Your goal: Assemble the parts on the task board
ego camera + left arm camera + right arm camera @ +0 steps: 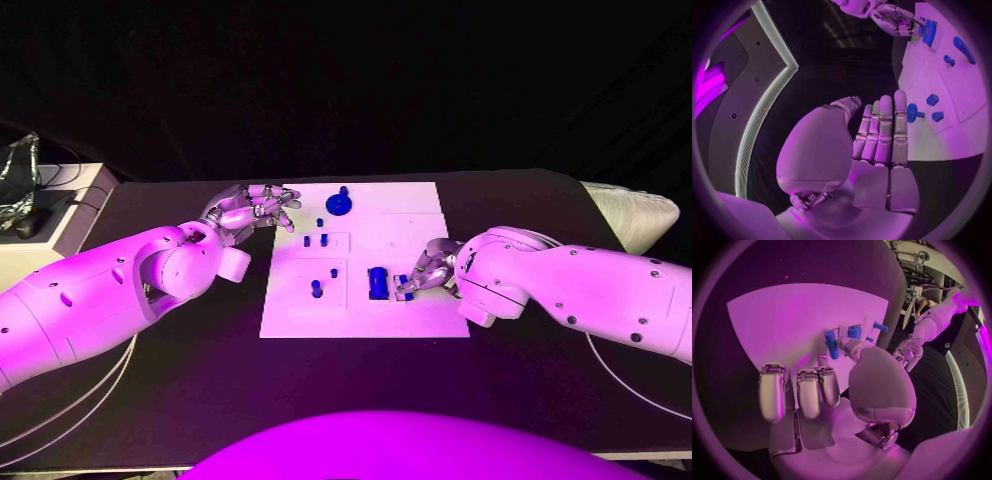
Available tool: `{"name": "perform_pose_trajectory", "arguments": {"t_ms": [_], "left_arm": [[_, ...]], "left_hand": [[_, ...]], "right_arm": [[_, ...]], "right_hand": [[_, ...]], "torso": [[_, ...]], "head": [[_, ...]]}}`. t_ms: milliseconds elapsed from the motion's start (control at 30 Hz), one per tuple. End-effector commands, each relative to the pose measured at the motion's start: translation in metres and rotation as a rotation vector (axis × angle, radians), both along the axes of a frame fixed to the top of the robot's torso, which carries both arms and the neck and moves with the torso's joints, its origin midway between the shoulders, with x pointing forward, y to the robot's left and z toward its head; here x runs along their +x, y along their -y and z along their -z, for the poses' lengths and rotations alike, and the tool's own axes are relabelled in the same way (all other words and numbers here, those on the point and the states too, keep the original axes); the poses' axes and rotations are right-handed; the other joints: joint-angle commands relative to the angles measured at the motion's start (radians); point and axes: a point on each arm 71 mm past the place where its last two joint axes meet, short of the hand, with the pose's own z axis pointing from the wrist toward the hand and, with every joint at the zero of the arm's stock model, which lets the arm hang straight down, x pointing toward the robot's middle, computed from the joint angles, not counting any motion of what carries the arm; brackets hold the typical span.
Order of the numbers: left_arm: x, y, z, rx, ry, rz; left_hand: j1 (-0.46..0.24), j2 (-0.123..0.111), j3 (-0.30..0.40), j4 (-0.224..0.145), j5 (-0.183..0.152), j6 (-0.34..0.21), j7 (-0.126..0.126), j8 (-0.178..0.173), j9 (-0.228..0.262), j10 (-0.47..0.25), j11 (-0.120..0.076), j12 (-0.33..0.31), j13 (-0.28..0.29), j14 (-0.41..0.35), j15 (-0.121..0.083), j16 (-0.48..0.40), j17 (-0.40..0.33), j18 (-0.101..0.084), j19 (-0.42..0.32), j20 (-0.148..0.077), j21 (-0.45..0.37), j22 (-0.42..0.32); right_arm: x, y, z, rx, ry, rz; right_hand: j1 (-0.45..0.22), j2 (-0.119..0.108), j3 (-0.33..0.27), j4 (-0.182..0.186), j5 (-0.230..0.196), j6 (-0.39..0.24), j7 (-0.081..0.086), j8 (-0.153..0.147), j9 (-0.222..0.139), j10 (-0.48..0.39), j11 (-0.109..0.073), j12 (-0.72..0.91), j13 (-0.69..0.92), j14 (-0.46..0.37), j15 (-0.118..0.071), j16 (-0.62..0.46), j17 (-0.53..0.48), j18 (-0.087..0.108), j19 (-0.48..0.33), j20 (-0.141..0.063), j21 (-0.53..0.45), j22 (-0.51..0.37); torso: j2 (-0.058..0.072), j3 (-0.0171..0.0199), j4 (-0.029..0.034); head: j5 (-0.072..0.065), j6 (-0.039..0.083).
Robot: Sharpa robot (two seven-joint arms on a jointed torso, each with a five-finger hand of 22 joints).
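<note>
Right hand: my right hand [430,268] is hovering at the near right part of the task board [404,215], its fingers [808,392] curling in side by side; they are not pinching the long blue block [378,282] lying just beside them.
Board: the flat white rectangular plate is lying in the middle of the matte black tabletop [346,390].
Parts, counted: I am seeing eight blue pieces in the head view, namely the long block, a piece at my right fingers, two small upright pegs [316,288] on the near left, three little pieces [316,240] at mid-board, and a round disc [339,204] at the far edge.
Left hand: my left hand [257,212] is hanging over the board's far left edge, its silver fingers [891,127] lying straight and pressed together, holding nothing.
Room: bare tabletop is running along the board's near edge and on both sides beneath my arms.
</note>
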Motion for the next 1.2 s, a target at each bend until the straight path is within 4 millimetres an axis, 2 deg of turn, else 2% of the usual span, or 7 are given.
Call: {"name": "perform_pose_trajectory", "arguments": {"t_ms": [33,333,500,733,800,1067,1200], "left_arm": [[-0.001,0.002,-0.001,-0.013,0.003,0.017],[-0.001,0.002,-0.001,-0.012,0.001,0.02],[-0.001,0.002,-0.001,-0.011,0.001,0.021],[0.0,0.003,0.0,-0.01,0.0,0.022],[0.0,0.003,0.0,-0.01,0.0,0.022],[0.0,0.003,0.0,-0.009,0.0,0.022],[0.0,0.002,0.0,-0.008,0.001,0.021]], "left_hand": [[-0.007,0.003,0.006,-0.001,-0.002,-0.005,0.0,-0.002,-0.002,-0.001,0.003,0.004,-0.002,-0.002,0.003,-0.004,0.001,0.013,-0.005,0.0,-0.006,-0.001],[-0.011,0.003,0.007,-0.002,-0.002,-0.005,0.0,-0.001,-0.002,-0.002,0.003,0.004,-0.002,-0.002,0.004,-0.004,0.002,0.013,-0.004,0.001,-0.008,-0.002],[-0.011,0.003,0.007,-0.002,-0.002,-0.005,0.0,-0.001,-0.002,-0.002,0.003,0.004,-0.002,-0.002,0.004,-0.004,0.002,0.013,-0.004,0.001,-0.008,-0.002],[-0.011,0.003,0.007,-0.002,-0.002,-0.005,0.0,-0.001,-0.002,-0.002,0.003,0.004,-0.002,-0.002,0.004,-0.004,0.002,0.013,-0.004,0.001,-0.008,-0.002],[-0.011,0.003,0.007,-0.002,-0.002,-0.005,0.0,-0.001,-0.002,-0.002,0.003,0.004,-0.002,-0.002,0.004,-0.004,0.002,0.013,-0.004,0.001,-0.008,-0.002],[-0.011,0.003,0.007,-0.002,-0.002,-0.005,0.0,-0.001,-0.002,-0.002,0.003,0.004,-0.002,-0.002,0.004,-0.004,0.002,0.013,-0.004,0.001,-0.008,-0.002],[-0.011,0.003,0.007,-0.002,-0.002,-0.005,0.0,-0.001,-0.002,-0.002,0.003,0.004,-0.002,-0.002,0.004,-0.004,0.002,0.013,-0.004,0.001,-0.008,-0.002]], "right_arm": [[0.0,-0.002,0.0,0.003,0.025,-0.02],[-0.001,-0.004,-0.002,0.012,0.046,-0.027],[-0.002,-0.004,-0.002,0.017,0.054,-0.027],[-0.003,-0.003,-0.003,0.021,0.06,-0.026],[-0.003,-0.003,-0.003,0.02,0.064,-0.025],[-0.002,0.002,-0.003,0.017,0.067,-0.019],[-0.004,0.007,-0.003,0.02,0.065,-0.023]], "right_hand": [[-0.01,-0.001,-0.001,0.006,-0.007,0.006,0.0,0.002,-0.002,0.054,-0.003,-0.002,0.21,0.105,0.0,0.002,0.253,-0.013,0.08,0.003,-0.007,0.23],[-0.024,-0.007,-0.012,0.019,-0.014,0.008,0.0,0.002,-0.003,0.055,-0.003,-0.001,0.211,0.105,0.0,0.002,0.253,-0.013,0.079,0.003,-0.008,0.23],[-0.053,-0.011,-0.037,0.054,-0.053,0.01,0.001,0.002,-0.007,0.055,-0.002,-0.002,0.211,0.105,0.001,0.002,0.254,-0.014,0.08,0.004,-0.007,0.23],[-0.06,-0.014,-0.049,0.066,-0.063,0.011,0.001,0.002,-0.009,0.055,-0.002,-0.001,0.212,0.106,0.001,0.002,0.254,-0.014,0.08,0.004,-0.007,0.23],[-0.062,-0.014,-0.066,0.08,-0.085,0.011,0.0,0.003,-0.01,0.055,-0.003,-0.001,0.211,0.105,0.001,0.002,0.254,-0.013,0.08,0.004,-0.008,0.23],[-0.065,-0.012,-0.075,0.087,-0.091,0.012,-0.001,0.003,-0.011,0.055,-0.003,-0.002,0.211,0.105,0.001,0.002,0.253,-0.013,0.079,0.004,-0.009,0.23],[-0.033,-0.01,-0.08,0.074,-0.103,0.012,-0.002,0.005,-0.011,0.055,-0.004,-0.002,0.211,0.105,-0.001,0.002,0.253,-0.013,0.079,0.003,-0.009,0.23]], "torso": [[0.001,0.0004,0.0],[0.0,0.0001,-0.0001],[0.0,0.0003,-0.0004],[0.0,-0.0005,-0.0006],[0.0,-0.0004,-0.0006],[0.0,-0.0005,0.0003],[-0.001,-0.0001,-0.0001]], "head": [[0.001,0.0],[0.003,0.0],[0.005,0.0],[0.004,0.0],[0.004,0.0],[0.003,0.0],[0.005,0.0]]}}
